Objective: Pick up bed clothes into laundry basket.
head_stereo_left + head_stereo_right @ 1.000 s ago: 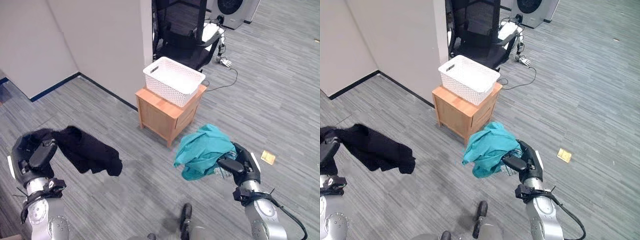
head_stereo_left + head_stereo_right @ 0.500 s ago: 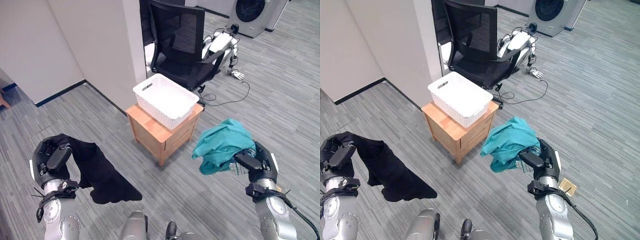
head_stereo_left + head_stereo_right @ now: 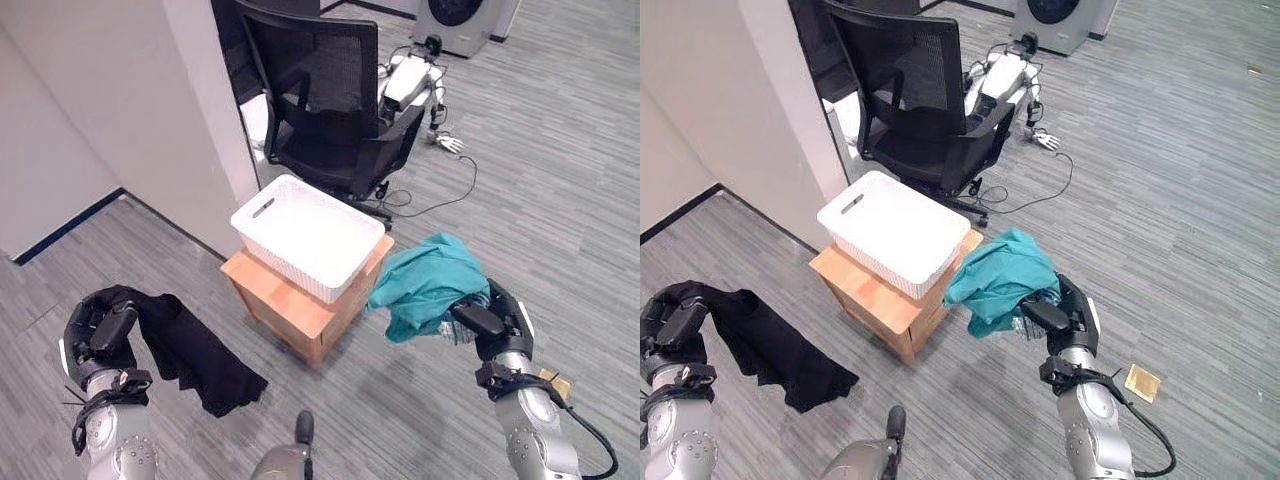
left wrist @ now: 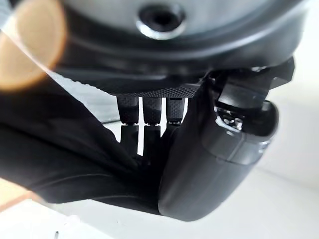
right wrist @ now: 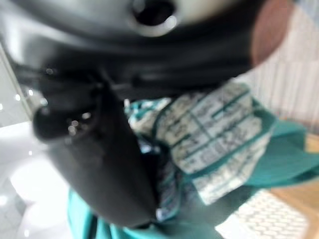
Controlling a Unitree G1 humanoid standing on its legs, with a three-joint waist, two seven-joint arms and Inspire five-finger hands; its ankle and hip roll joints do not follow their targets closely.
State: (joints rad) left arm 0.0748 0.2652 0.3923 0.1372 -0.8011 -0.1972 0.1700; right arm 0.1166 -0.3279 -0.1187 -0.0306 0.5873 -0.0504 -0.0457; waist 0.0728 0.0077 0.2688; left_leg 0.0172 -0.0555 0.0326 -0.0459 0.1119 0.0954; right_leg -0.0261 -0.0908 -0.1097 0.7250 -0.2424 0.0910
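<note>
Head stereo pair: mounted high, facing down and forward at grey floor. Both eyes share white basket on wooden cabinet, black chair beyond; right eye offset slightly sideways.
Left wrist camera: very close, looks along left hand into black cloth.
Right wrist camera: very close, looks along right hand into teal cloth.
</note>
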